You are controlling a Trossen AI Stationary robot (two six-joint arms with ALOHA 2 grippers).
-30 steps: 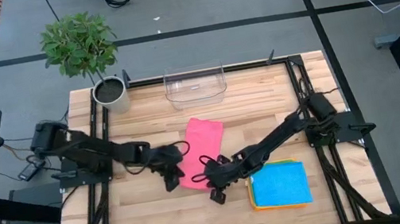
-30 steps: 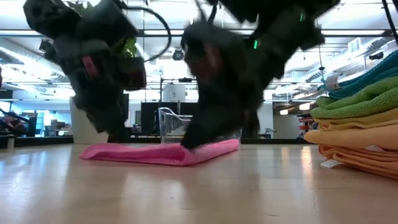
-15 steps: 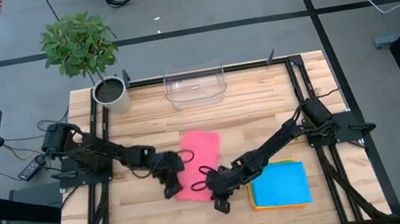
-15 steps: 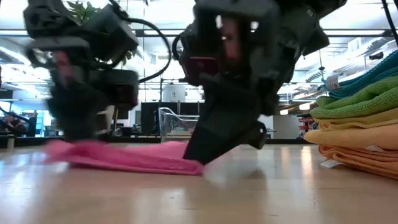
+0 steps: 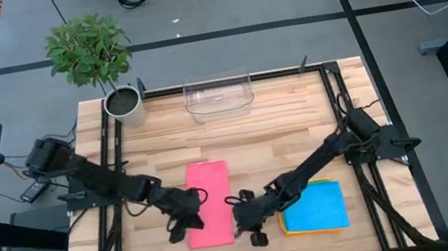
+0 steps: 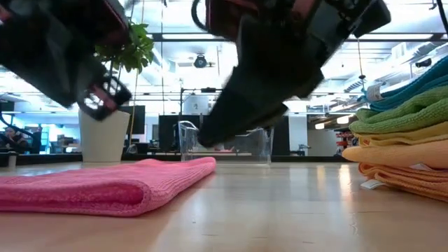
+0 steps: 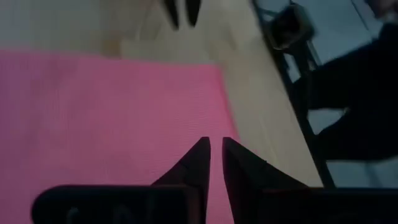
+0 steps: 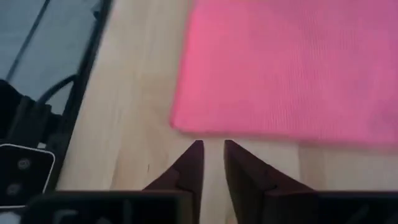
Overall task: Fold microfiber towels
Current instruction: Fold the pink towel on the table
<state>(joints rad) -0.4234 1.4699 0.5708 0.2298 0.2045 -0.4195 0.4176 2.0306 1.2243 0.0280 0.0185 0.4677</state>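
Now both pincers sit low at the near end of the pink towel (image 5: 207, 202), which lies flat as a long folded strip in the middle of the surface (image 5: 296, 123). The left pincer (image 7: 215, 155) hovers over the cloth with its fingers a narrow slit apart, holding nothing; the right pincer (image 8: 212, 158) is just off the towel's edge over bare wood, likewise barely parted and empty. Any drag from a fingertip could snag the nap and pull the fold open. The folded stack (image 5: 313, 206) lies just beside the right arm; a careless swing might topple it. A clear bin (image 5: 218, 96) and potted plant (image 5: 92, 56) stand well apart.
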